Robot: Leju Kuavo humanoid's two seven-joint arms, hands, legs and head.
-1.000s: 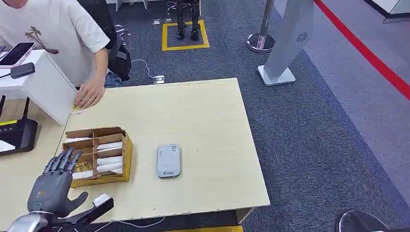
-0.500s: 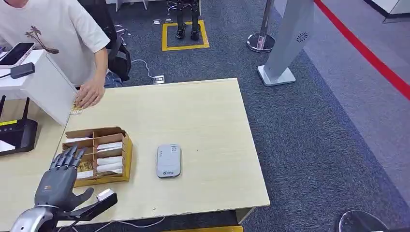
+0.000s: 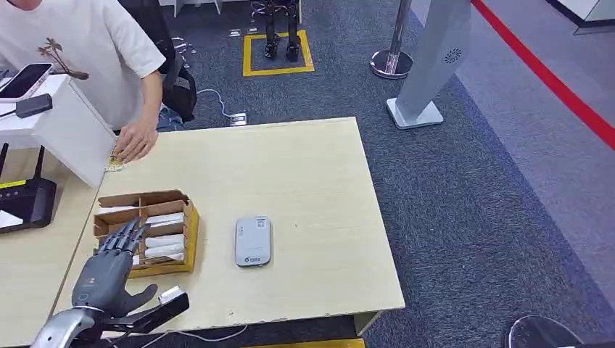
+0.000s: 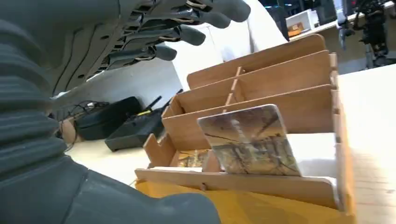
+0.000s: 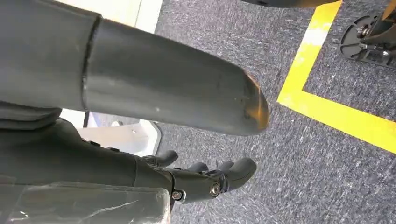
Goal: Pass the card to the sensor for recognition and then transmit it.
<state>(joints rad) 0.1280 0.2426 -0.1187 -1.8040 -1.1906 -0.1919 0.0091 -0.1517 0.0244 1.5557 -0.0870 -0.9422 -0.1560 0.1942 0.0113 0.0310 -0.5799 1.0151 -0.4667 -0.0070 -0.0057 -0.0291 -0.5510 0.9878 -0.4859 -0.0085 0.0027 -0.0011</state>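
no readable text, brand, number or sign is made out in any view. small dark markings are seen on the top face of the grey card reader lying on the table, but they are too small to be read. a printed picture, without legible lettering, is carried on the card standing in the wooden box. a small motif is seen on the person's white shirt; no letters are resolved.
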